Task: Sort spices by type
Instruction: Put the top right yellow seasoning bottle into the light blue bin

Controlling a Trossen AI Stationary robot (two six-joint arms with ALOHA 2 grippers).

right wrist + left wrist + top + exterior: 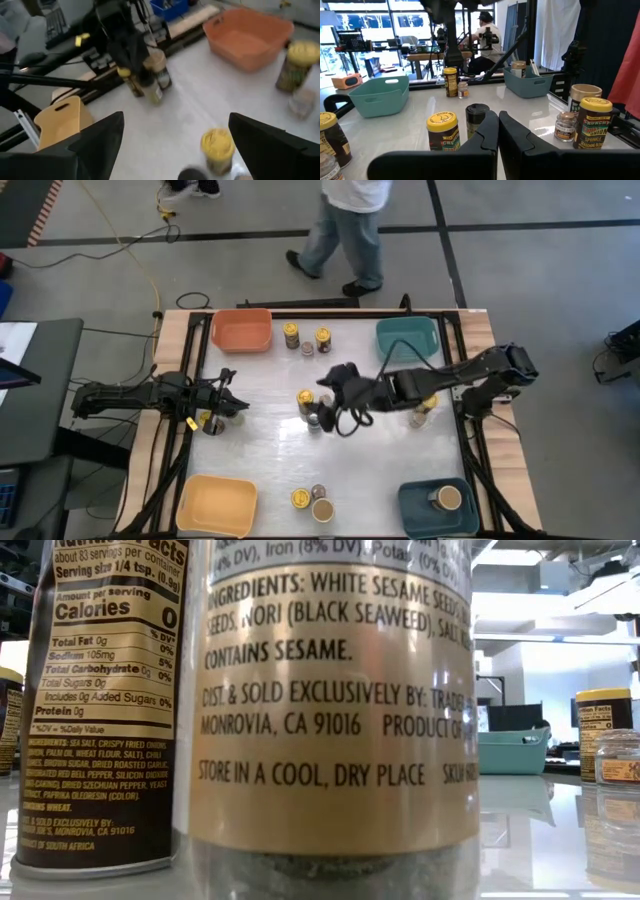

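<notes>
**Spice jars scattered in small groups; right gripper wide open over the middle cluster**

The spice jars stood in loose groups on the white table (270,450). At the centre, a yellow-lidded jar (305,397) stood just beside a black-lidded jar (314,421). Two more yellow-lidded jars (291,332) stood near the far edge between the orange bin (242,330) and the far teal bin (408,335). Near the front edge a yellow-lidded jar, a small grey-topped jar and a tan-lidded jar (322,510) clustered together, and another tan-lidded jar (449,497) sat inside the near teal bin (418,515). The yellow bin (215,505) held nothing visible.

Open tabletop lay between the centre cluster and the front group, and between the centre and the left side.

The right gripper (333,388) reached over the middle, its arm crossing above a jar by the right edge (420,416). Its fingers (95,137) were spread wide apart with nothing between them, the centre yellow-lidded jar below. The left gripper (228,395) waited at the left side beside jars there; its fingers (485,137) stood nearly together, holding nothing.

A person (348,225) walked beyond the far edge.
</notes>
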